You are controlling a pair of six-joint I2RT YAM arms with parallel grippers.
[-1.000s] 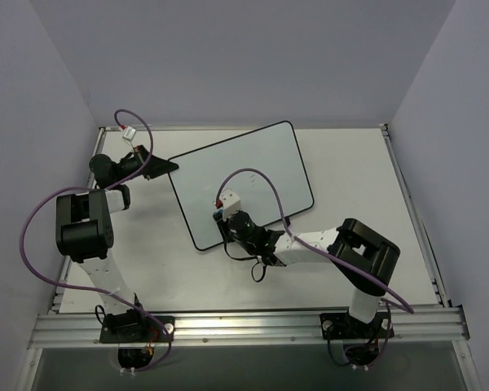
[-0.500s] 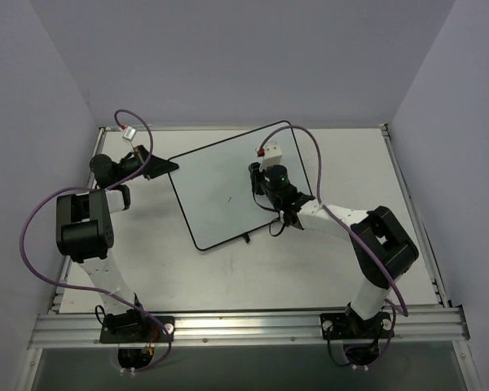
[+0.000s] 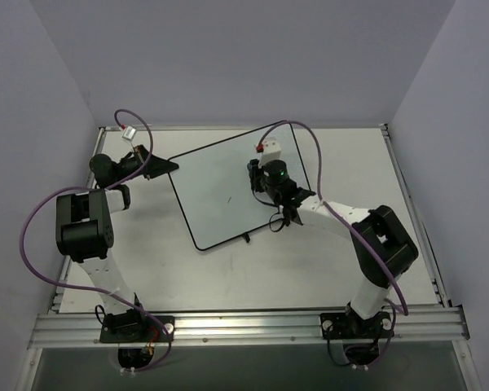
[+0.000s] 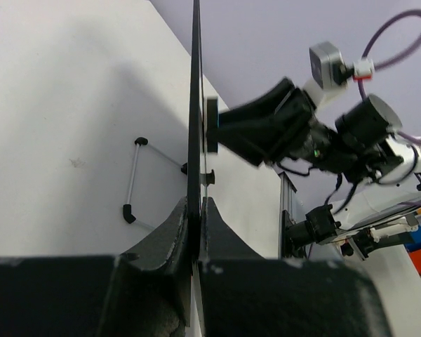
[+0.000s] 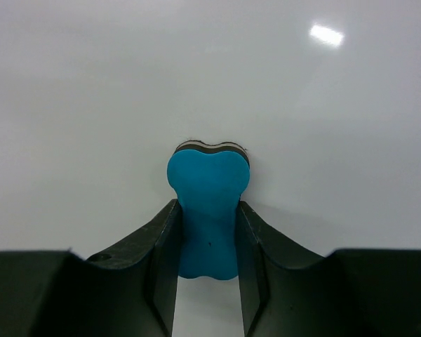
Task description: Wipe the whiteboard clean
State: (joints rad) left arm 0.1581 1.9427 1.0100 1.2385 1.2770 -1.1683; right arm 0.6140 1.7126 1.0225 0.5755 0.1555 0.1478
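The whiteboard point(image 3: 216, 183) lies tilted on the table, white with a thin black frame and a tiny black mark point(image 3: 228, 198) near its middle. My left gripper point(image 3: 166, 168) is shut on its left corner. In the left wrist view the board point(image 4: 195, 84) is edge-on between the closed fingers of that gripper point(image 4: 196, 202). My right gripper point(image 3: 257, 174) is over the board's right part, shut on a blue eraser point(image 5: 208, 175) that is pressed against the white surface point(image 5: 91, 84). The eraser also shows in the left wrist view point(image 4: 212, 133). The right gripper point(image 5: 207, 205) grips its waist.
A small black clip point(image 3: 246, 237) sticks out from the board's near edge. A thin wire stand point(image 4: 131, 181) shows beneath the board in the left wrist view. Purple cables loop over both arms. A metal rail point(image 3: 244, 326) runs along the near table edge.
My right gripper with the eraser has swept from the board's near lower edge to its far right part, then edged slightly farther. The left gripper and board have stayed put.
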